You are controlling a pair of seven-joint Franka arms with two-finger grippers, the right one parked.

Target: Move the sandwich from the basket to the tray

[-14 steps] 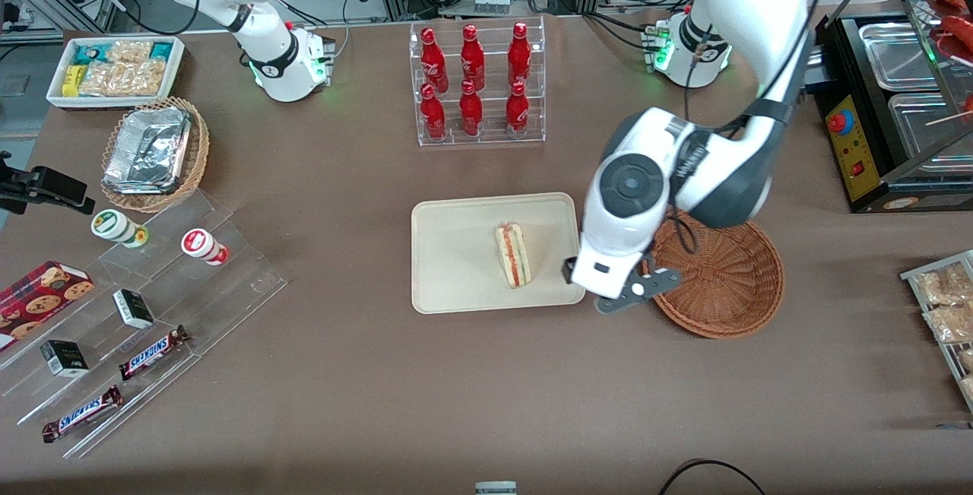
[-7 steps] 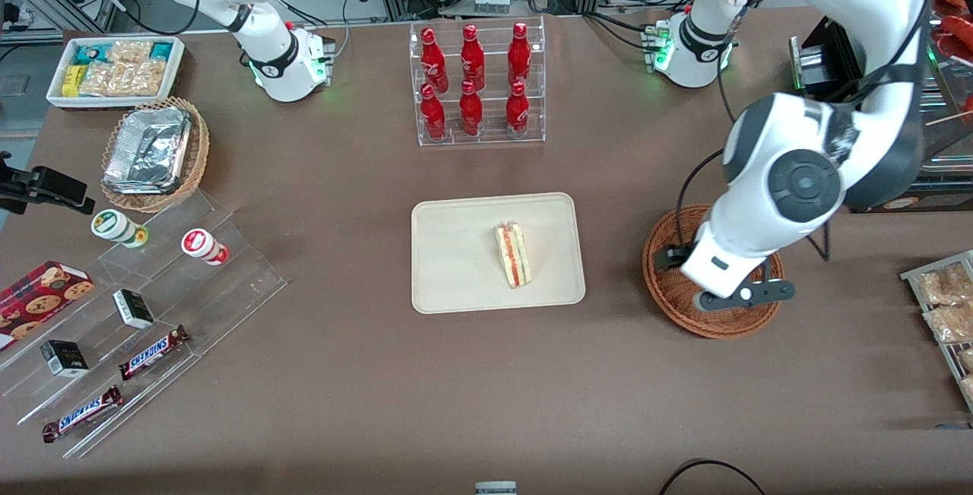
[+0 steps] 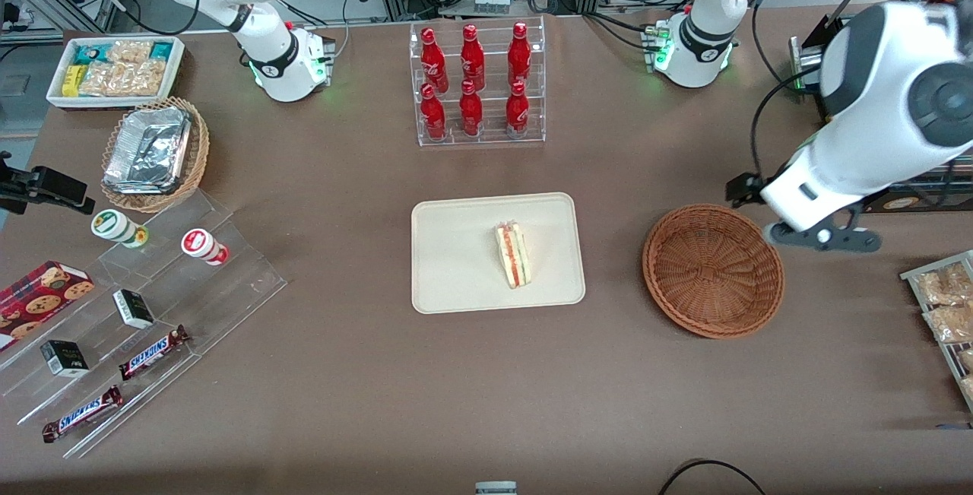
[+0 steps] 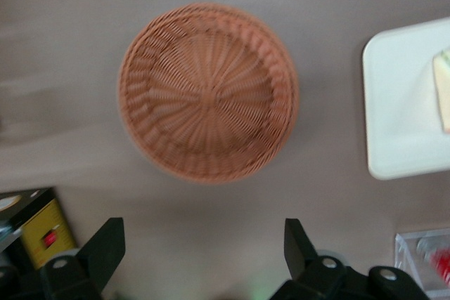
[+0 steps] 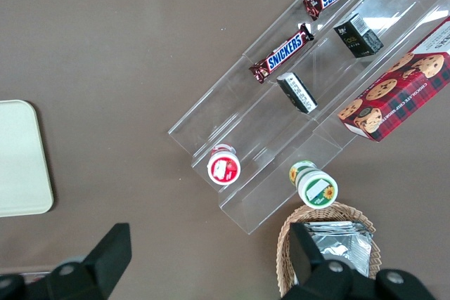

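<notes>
The sandwich (image 3: 514,254), a white wedge with red and green filling, lies on the cream tray (image 3: 456,252) at the table's middle. The reddish-brown wicker basket (image 3: 713,271) stands empty beside the tray, toward the working arm's end. My left gripper (image 3: 794,202) hangs high above the table, beside the basket's rim and a little farther from the front camera. In the left wrist view its fingers (image 4: 105,244) stand wide apart, open and empty, with the basket (image 4: 208,93), the tray's edge (image 4: 401,103) and the sandwich's tip (image 4: 443,89) below.
A clear rack of red bottles (image 3: 477,80) stands farther back than the tray. A black appliance (image 3: 874,99) and a rack of snack packets (image 3: 946,305) sit at the working arm's end. Acrylic steps with snacks (image 3: 129,312) and a foil-lined tan basket (image 3: 156,153) lie toward the parked arm's end.
My left gripper has moved from beside the tray, over the basket, to high up by the black appliance. The sandwich stays on the tray.
</notes>
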